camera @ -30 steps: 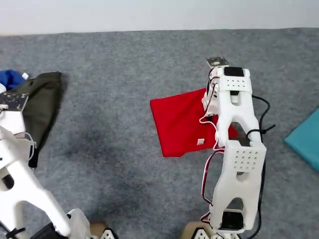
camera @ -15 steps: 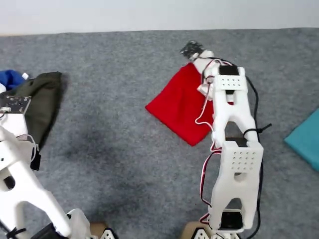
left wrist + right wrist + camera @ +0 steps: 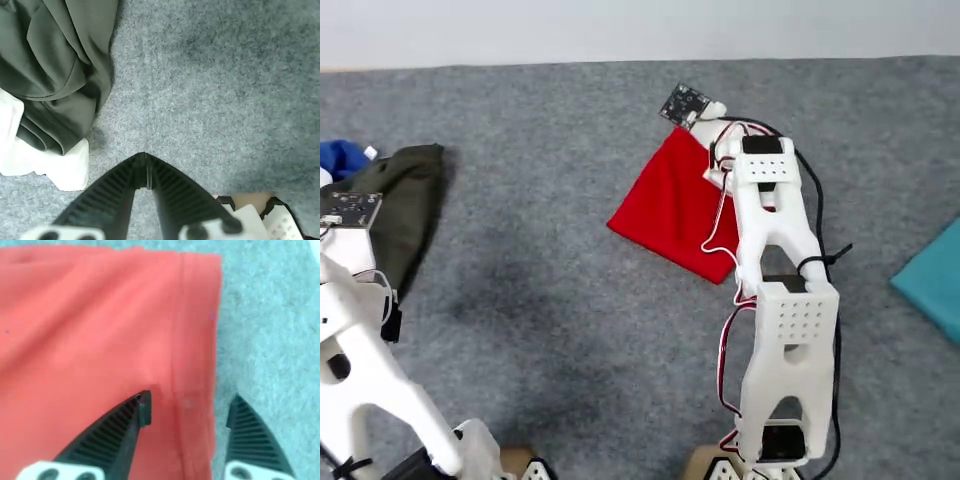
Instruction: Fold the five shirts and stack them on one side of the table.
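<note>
Near the middle of the table, toward its far edge, lies the red shirt [image 3: 670,205]. It is folded into a flat, roughly square packet turned cornerwise, of smooth knit cloth with a stitched hem running along one side. The right gripper [image 3: 190,405] sits over that hemmed side with its ribbed black fingers spread wide. One finger is above the red cloth and the other above the bare covering beyond the shirt's edge. Nothing is clamped between them.

By the left edge of the table lies the olive shirt [image 3: 405,205], a loosely bunched mass with soft, deep folds. The blue shirt [image 3: 342,155] is crumpled just beside it, toward the far left corner. The left gripper [image 3: 146,162] hangs over bare covering near the olive shirt, its fingers closed tip to tip and holding nothing. At the right edge a flat corner of the teal shirt [image 3: 932,275] shows.

The table [image 3: 540,300] is covered with a grey, felt-like carpet of short, mottled nap. A pale plain wall [image 3: 620,30] runs behind the far edge.
</note>
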`<state>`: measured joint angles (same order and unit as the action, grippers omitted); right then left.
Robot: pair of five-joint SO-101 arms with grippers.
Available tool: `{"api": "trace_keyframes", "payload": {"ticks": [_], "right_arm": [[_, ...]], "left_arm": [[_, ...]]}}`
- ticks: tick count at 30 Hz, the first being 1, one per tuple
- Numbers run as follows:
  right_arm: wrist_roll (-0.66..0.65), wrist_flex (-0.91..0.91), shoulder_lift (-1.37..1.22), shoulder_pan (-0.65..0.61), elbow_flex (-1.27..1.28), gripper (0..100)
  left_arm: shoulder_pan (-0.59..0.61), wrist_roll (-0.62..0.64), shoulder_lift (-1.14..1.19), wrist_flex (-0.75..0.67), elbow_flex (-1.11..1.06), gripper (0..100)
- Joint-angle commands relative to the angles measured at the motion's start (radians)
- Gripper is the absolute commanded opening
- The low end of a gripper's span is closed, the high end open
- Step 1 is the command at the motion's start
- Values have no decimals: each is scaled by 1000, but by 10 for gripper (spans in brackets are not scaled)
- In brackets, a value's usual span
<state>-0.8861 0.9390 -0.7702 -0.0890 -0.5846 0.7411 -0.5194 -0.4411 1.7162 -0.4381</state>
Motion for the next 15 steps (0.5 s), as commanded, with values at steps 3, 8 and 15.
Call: {"api": "trace_keyframes", "payload": {"ticks": [3,8,15], "right_arm": [[66,90,194,-4,-34,178],[261,191,351,18,-34,143],[730,340,527,50,-31,10]], "left_arm": [[0,3,-34,14,10,3],[0,3,-34,14,12,3],[-3,3,-34,14,12,3]]}}
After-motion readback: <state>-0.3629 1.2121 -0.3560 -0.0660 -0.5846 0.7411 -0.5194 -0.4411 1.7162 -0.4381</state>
